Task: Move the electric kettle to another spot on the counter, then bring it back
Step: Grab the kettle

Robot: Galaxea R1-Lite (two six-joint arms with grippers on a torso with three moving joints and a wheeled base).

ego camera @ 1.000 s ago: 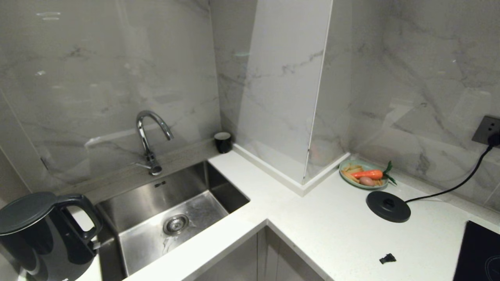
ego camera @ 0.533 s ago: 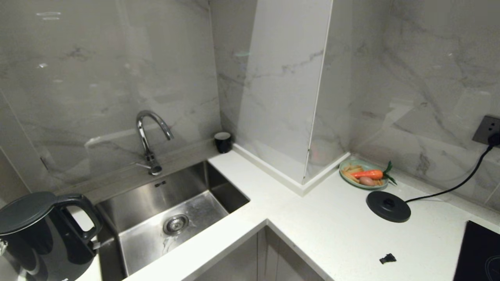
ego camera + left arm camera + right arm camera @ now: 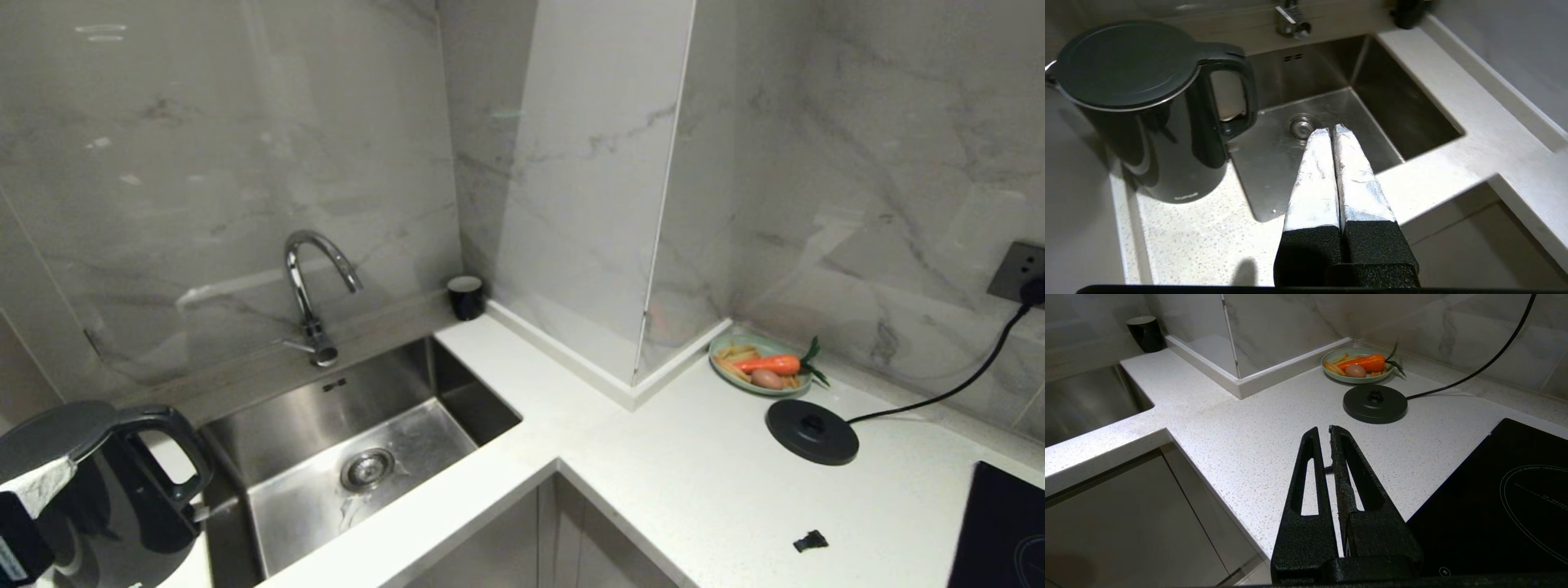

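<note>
Electric kettle [image 3: 106,490]: black, lid shut, standing upright at the lower left of the head view on the narrow strip of counter [image 3: 718,482] left of the sink [image 3: 359,457], handle turned toward the basin; its base disc [image 3: 811,432] sits well apart at the right of the frame, cord running to the wall socket [image 3: 1016,273], so the kettle appears to be at its away spot with the return trip still to do. Left gripper [image 3: 37,494]: newly arrived at the lower left edge of the head view, in front of the kettle body, where a second ago no arm showed; likely the start of the reach for the handle. The left wrist view gives what the head view cuts off: the left gripper [image 3: 1331,131] has its white-taped fingers pressed together, holding nothing, above the basin with the drain behind the tips, apart from the kettle [image 3: 1151,110] and its loop handle [image 3: 1237,90]; it would need to spread before any grasp. Right gripper [image 3: 1323,430]: seen only in its own wrist view, fingers nearly together, empty, hanging over the counter [image 3: 1249,428] short of the base disc [image 3: 1375,403], beside the cooktop [image 3: 1502,490]. Also present: plate of toy food [image 3: 759,365], small black cup [image 3: 465,296], tap [image 3: 314,286].
</note>
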